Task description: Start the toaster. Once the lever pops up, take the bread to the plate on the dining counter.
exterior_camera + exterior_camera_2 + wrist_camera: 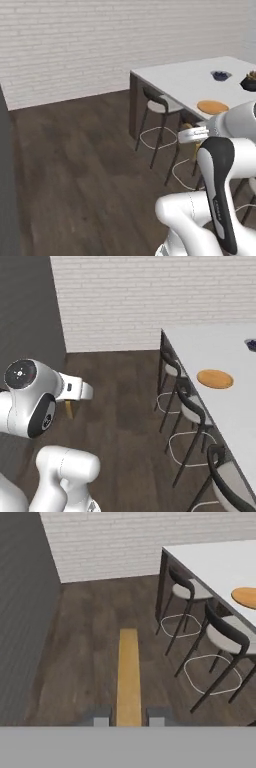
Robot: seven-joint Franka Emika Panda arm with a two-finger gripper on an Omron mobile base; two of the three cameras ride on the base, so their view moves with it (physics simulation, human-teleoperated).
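1. The hand (pixel 129 721) pinches the bread (pixel 128 674) between its two dark fingertips (pixel 101 719); in the hand view the slice stands edge-on as a long tan strip reaching away from the tips, over the dark wood floor (pixel 95 637).
2. In the right base view the bread (pixel 69 409) shows as a small tan piece hanging below the white wrist, over the floor and well apart from the dining surface (pixel 220 351).
3. In the left base view a tan sliver of the bread (pixel 187 127) shows just beside the wrist, near the stools.
4. The orange-tan plate (pixel 215 378) lies flat on the white dining surface, close to its near long edge, with nothing on it.
5. Dark-framed stools (pixel 220 637) with pale seats stand along that edge, tucked against the dark brown side.
6. Farther along the surface, a small grey bowl of blueberries (pixel 220 75) sits beyond the plate (pixel 212 106), and a dark object (pixel 248 81) at the frame's edge is too cropped to tell.
7. A white brick wall (pixel 150 301) closes the room behind.
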